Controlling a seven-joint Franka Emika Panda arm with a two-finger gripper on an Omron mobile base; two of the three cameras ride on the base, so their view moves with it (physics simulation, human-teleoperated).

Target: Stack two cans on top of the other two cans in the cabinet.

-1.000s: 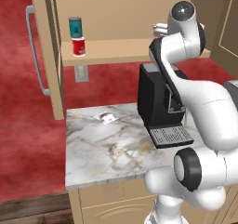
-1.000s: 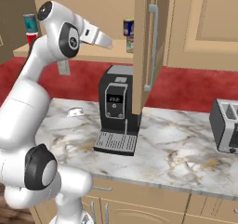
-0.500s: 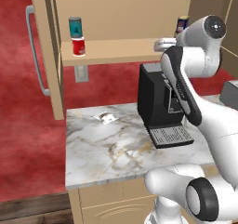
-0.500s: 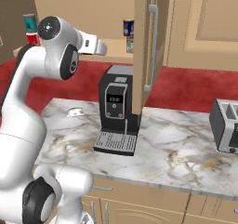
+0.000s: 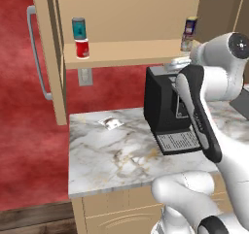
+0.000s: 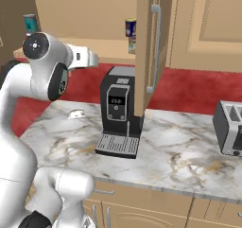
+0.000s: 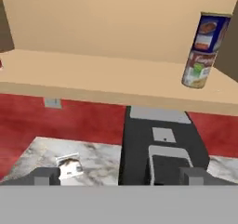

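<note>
Currently the pincer [image 7: 119,175] is empty, its two dark tips [image 7: 45,175] standing wide apart at the bottom of the hand view. It faces the open cabinet [image 5: 131,14] from a withdrawn position, above the top of the black coffee machine [image 5: 168,109] and looking down on the shelf board [image 7: 93,79].

On the shelf, both stacks appear complete. At the right end, the dark blue can [image 7: 210,31] sits on the pale silvery can [image 7: 197,69]; it stands upright and in line with the lower can. At the left end, the teal can [image 5: 78,28] stands upright on the red can [image 5: 82,48]. The two stacks are well apart.

Judged from this layout, the placing work is finished and the step in hand is a clean retreat. To do it well:

- Keep the tips spread and carry nothing.
- Move away from the shelf edge, not sideways toward either stack.
- Keep the wrist above the coffee machine and off the open door [image 6: 147,47] with its grey bar handle [image 6: 155,49].
- Avoid any bump to the shelf board; both stacks stand upright on it.

Below, the marble worktop [image 5: 112,155] carries the coffee machine, a small packet [image 5: 111,123] and a toaster [image 6: 230,127].
</note>
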